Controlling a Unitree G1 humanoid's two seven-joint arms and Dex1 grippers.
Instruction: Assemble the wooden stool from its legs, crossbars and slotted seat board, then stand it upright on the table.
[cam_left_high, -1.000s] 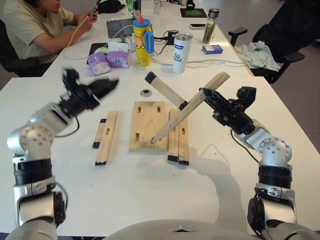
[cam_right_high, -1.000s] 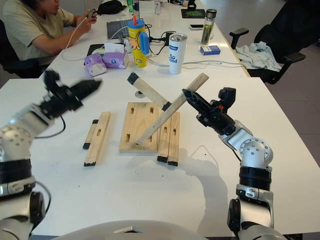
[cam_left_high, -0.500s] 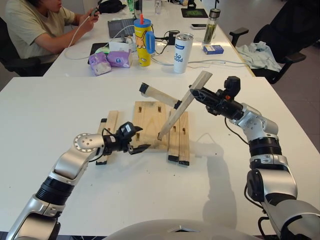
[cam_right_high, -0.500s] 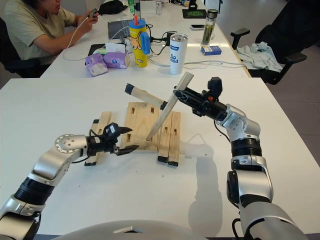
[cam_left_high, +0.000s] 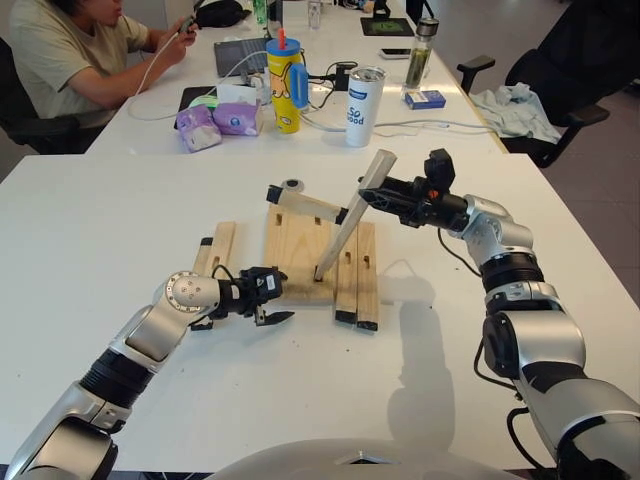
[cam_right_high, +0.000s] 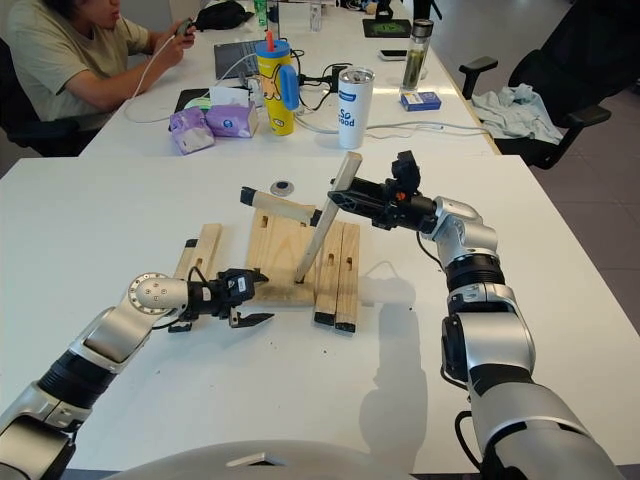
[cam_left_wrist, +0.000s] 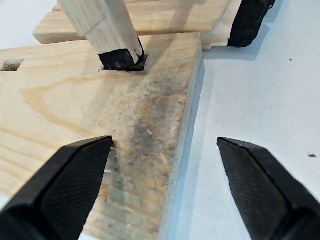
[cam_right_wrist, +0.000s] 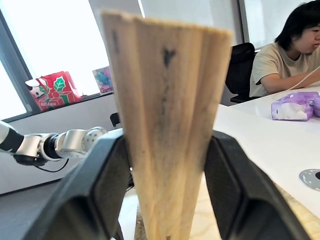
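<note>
From the head camera, the pale pine slotted seat board (cam_left_high: 295, 255) lies flat on the white table (cam_left_high: 100, 220). My right gripper (cam_left_high: 388, 194) is clamped on the upper part of a light wooden leg (cam_left_high: 350, 220). The leg leans steeply, with its black-painted foot down at the slot by the board's near right corner. A short wooden crossbar (cam_left_high: 305, 203) juts from that leg toward my left. My left gripper (cam_left_high: 268, 312) sits low at the board's near left corner, spread and holding nothing. Two loose bars (cam_left_high: 358, 280) lie just beside the board's right edge, and two spare bars (cam_left_high: 213, 265) lie apart on its left.

In the left wrist view, my fingers (cam_left_wrist: 60, 190) straddle the board's edge, one over wood and one over bare table. The leg's black foot is in the slot beyond them.

In the right wrist view, my pads (cam_right_wrist: 95, 190) press both flat faces of the leg.

I judge the pine to be light, stiff and dry. It should grip well on its flat faces. The board will probably slide on the smooth table unless its edge is pinched. A high hold on the leg gives leverage but could lever the joint askew.
</note>
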